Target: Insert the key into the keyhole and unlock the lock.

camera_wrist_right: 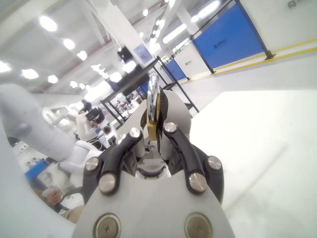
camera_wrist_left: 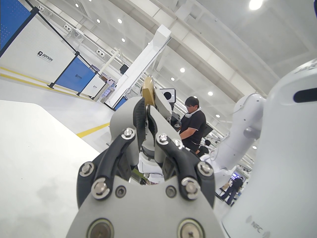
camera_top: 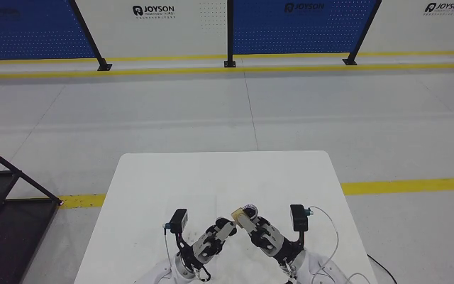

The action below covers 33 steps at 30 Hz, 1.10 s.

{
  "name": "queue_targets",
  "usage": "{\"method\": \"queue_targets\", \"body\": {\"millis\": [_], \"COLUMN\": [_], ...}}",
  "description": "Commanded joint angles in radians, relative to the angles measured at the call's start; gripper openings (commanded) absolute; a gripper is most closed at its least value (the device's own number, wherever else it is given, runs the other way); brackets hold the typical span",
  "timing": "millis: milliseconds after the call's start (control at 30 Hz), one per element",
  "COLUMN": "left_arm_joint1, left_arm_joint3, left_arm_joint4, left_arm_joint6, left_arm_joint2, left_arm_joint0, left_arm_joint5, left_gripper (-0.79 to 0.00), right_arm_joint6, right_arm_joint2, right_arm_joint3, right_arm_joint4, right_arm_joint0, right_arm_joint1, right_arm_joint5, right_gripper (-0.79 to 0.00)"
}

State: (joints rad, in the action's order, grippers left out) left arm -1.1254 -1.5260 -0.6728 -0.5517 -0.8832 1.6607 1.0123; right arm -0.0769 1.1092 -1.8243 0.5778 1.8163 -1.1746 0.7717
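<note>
Both grippers meet well above the near part of the white table [camera_top: 213,177]. My right gripper [camera_wrist_right: 154,111] is shut on a small brass padlock [camera_wrist_right: 151,127], its silver shackle [camera_wrist_right: 153,92] sticking out past the fingertips. In the top view the padlock [camera_top: 239,216] sits between the two gripper tips. My left gripper [camera_wrist_left: 146,108] has its pads pressed together on a thin thing, apparently the key, which is mostly hidden between them. Its tip is right at the brass lock body [camera_wrist_left: 148,91]. From above, the left gripper [camera_top: 227,226] and right gripper [camera_top: 252,226] point at each other.
The tabletop ahead of the grippers is bare white. A black metal frame [camera_top: 21,188] stands off the table's left side. Yellow floor lines [camera_top: 397,187] and blue-and-white barriers [camera_top: 298,25] lie beyond the far edge.
</note>
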Motion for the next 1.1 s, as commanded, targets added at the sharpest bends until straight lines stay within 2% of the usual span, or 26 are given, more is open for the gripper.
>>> {"method": "queue_targets", "body": {"millis": [0, 167, 300, 533, 1067], "left_arm_joint1": [0.001, 0.000, -0.001, -0.006, -0.028], "left_arm_joint3": [0.002, 0.005, 0.007, 0.007, -0.038], "left_arm_joint4": [0.003, 0.004, 0.000, -0.031, -0.314], "left_arm_joint6": [0.002, 0.006, 0.010, -0.002, -0.199], "left_arm_joint2": [0.001, 0.006, 0.008, -0.009, -0.040], "left_arm_joint0": [0.000, -0.004, -0.006, 0.000, 0.048], "left_arm_joint5": [0.000, 0.000, 0.000, -0.006, -0.175], "left_gripper": [-0.711, -0.733, -0.785, -0.785, -0.785], "right_arm_joint6": [-0.001, -0.003, -0.002, 0.003, 0.008], "right_arm_joint2": [-0.001, -0.002, -0.003, -0.005, -0.007], "right_arm_joint3": [0.000, -0.001, -0.001, -0.001, -0.004], "right_arm_joint4": [0.000, 0.001, 0.002, -0.003, -0.005], "right_arm_joint0": [0.000, 0.000, -0.001, -0.002, -0.003], "right_arm_joint1": [0.000, 0.001, 0.002, 0.003, 0.007], "right_arm_joint5": [0.000, -0.002, -0.003, -0.004, -0.008], "right_gripper": [-0.785, -0.785, -0.785, -0.785, -0.785]}}
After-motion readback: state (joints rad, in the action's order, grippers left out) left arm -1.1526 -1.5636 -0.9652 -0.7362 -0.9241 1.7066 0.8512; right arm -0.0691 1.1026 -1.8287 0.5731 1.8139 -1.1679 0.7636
